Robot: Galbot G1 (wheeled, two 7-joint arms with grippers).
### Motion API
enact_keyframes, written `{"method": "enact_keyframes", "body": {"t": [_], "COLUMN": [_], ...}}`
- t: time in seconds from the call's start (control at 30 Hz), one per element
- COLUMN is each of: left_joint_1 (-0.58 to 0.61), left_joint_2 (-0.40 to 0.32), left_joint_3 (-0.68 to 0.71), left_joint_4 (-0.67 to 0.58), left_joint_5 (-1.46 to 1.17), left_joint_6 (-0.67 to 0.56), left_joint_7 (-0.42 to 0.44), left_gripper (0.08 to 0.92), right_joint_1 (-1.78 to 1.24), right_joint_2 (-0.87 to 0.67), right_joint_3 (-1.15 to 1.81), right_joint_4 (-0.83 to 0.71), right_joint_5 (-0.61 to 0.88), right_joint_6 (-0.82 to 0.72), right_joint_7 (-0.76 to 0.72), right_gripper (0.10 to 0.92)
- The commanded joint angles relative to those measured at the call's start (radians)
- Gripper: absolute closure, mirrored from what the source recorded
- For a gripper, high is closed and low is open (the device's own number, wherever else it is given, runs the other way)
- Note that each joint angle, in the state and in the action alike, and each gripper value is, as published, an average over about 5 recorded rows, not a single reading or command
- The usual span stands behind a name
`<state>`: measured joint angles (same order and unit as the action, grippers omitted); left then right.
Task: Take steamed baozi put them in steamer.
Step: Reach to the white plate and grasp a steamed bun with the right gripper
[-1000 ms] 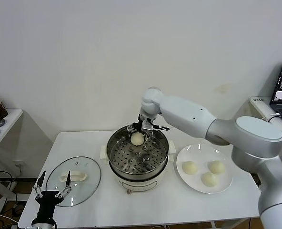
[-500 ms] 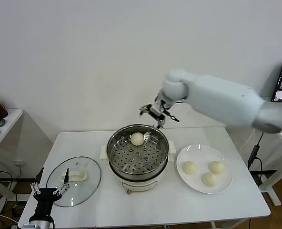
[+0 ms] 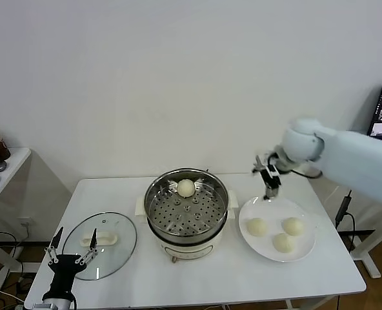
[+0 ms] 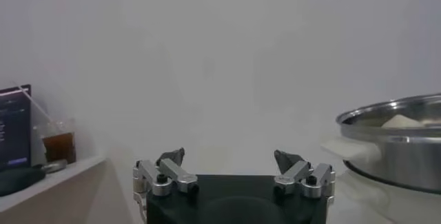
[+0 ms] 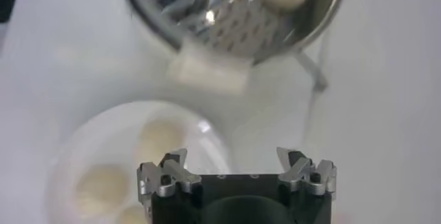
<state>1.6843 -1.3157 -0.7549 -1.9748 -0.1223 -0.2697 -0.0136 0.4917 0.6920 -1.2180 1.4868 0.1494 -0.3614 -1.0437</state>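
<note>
One baozi (image 3: pixel 186 188) in steamer (image 3: pixel 186 210), three baozi (image 3: pixel 282 232) on plate (image 3: pixel 308 245)

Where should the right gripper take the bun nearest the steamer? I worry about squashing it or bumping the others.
Come straight down with the open right gripper and close across the widest part of that bun. It is a smooth dome on a flat plate, so only the sides offer hold. Set the fingers clear of the two other buns; close gently.

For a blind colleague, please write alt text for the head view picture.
The right arm's open tool hangs empty above the flat white plate holding three round cream-white buns. A fourth bun sits in the shiny steel steamer at the table's centre. The left tool waits, open, near the round glass lid.
</note>
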Motion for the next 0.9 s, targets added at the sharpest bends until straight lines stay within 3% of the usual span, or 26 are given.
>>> {"method": "enact_keyframes", "body": {"t": [0.03, 0.9], "left_joint_1": [-0.001, 0.002], "left_joint_2": [-0.002, -0.014], "left_joint_3": [-0.001, -0.003], "left_joint_4": [-0.001, 0.007], "left_joint_5": [0.004, 0.027], "left_joint_6": [0.001, 0.004], "left_joint_7": [0.0, 0.003], "left_gripper": [0.177, 0.177], "right_joint_1": [-0.271, -0.522], "right_joint_2": [-0.104, 0.154], "right_joint_3": [0.132, 0.349], "right_joint_4": [-0.012, -0.316], "right_joint_5": [-0.087, -0.284], "right_joint_6": [-0.061, 0.159], "right_joint_7": [-0.01, -0.018], "right_gripper": [0.203, 0.203]}}
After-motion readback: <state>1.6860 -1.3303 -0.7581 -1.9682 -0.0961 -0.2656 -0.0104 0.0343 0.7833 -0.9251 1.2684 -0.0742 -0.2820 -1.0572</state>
